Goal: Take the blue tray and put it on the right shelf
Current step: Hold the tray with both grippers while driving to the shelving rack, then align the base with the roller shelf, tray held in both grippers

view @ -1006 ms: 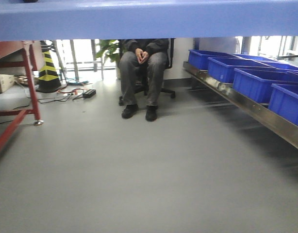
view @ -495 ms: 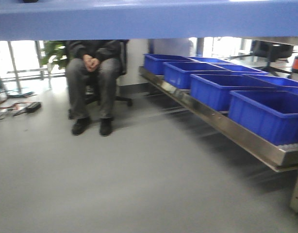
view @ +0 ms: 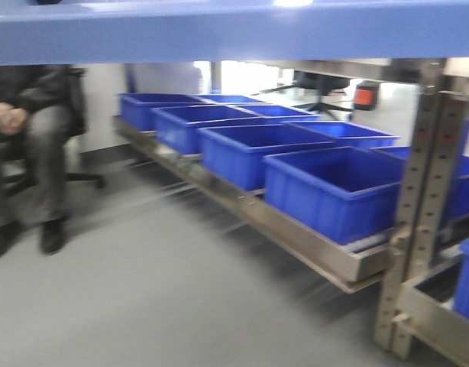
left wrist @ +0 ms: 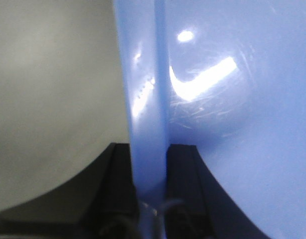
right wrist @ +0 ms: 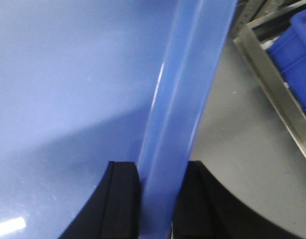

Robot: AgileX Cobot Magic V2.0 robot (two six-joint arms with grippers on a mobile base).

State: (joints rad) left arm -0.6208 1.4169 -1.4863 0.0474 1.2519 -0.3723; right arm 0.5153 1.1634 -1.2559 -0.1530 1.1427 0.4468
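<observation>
The blue tray (view: 234, 34) is held up in the air and its light blue edge spans the top of the front view. My left gripper (left wrist: 149, 167) is shut on the tray's left rim (left wrist: 145, 99), one black finger on each side of it. On the other side, my right gripper (right wrist: 163, 184) is shut on the tray's right rim (right wrist: 185, 89). The right shelf (view: 295, 237) runs from the middle distance to the right foreground, with a shiny steel front rail and a perforated grey upright (view: 418, 206). Part of it shows at the upper right of the right wrist view (right wrist: 272, 84).
Several deep dark blue bins (view: 334, 187) stand in a row on the shelf. A seated person (view: 32, 160) in grey trousers is at the far left on an office chair. Grey floor (view: 143, 298) lies between me and the shelf. A higher rail (view: 349, 69) crosses above the bins.
The front view has swung to the right: the person slid from centre to far left, the red-framed table and cone left the view, and the shelf with its upright now fills the right half.
</observation>
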